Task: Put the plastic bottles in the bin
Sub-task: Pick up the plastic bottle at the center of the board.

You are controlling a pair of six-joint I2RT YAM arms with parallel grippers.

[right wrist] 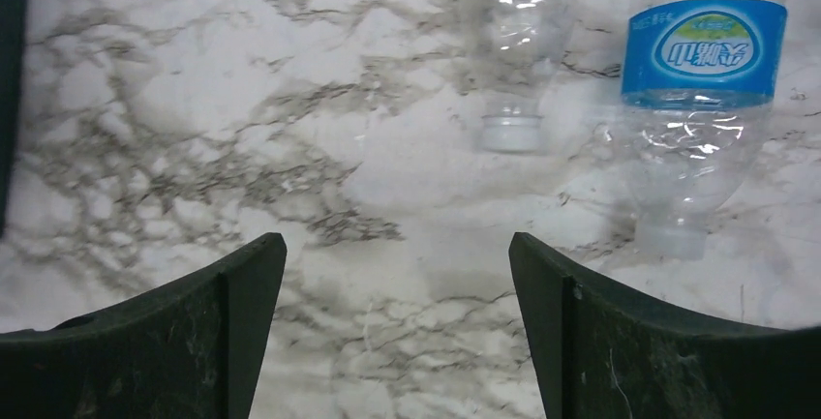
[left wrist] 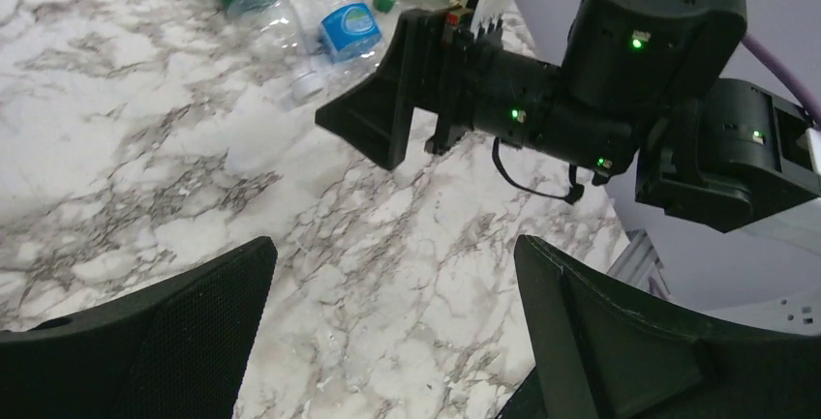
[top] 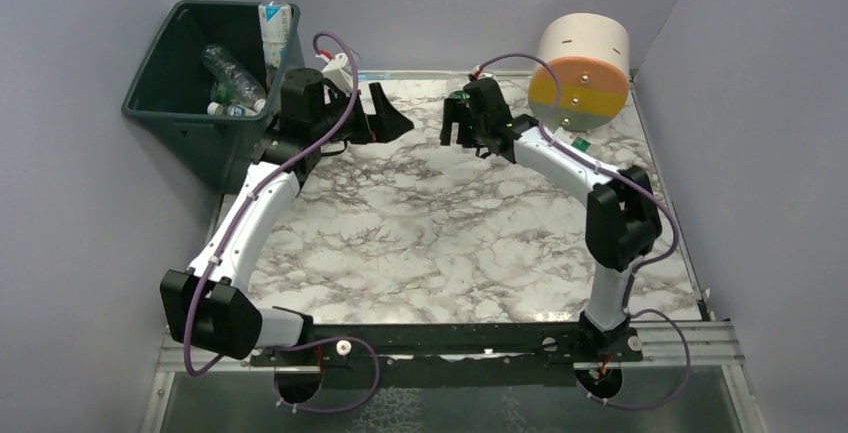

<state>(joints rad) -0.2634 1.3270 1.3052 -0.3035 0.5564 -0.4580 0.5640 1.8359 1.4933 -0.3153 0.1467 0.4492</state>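
Dark green bin is placed at the far left corner of the counter; bottles are seen inside. Beside the bin, the left pincer is held wide open, empty. The right pincer is spread open, empty, before a green-labelled bottle and a blue-labelled bottle laid near the far edge

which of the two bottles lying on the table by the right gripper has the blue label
The blue-label bottle is the one at the right edge of the right wrist view; the green-label bottle beside it has a white cap.
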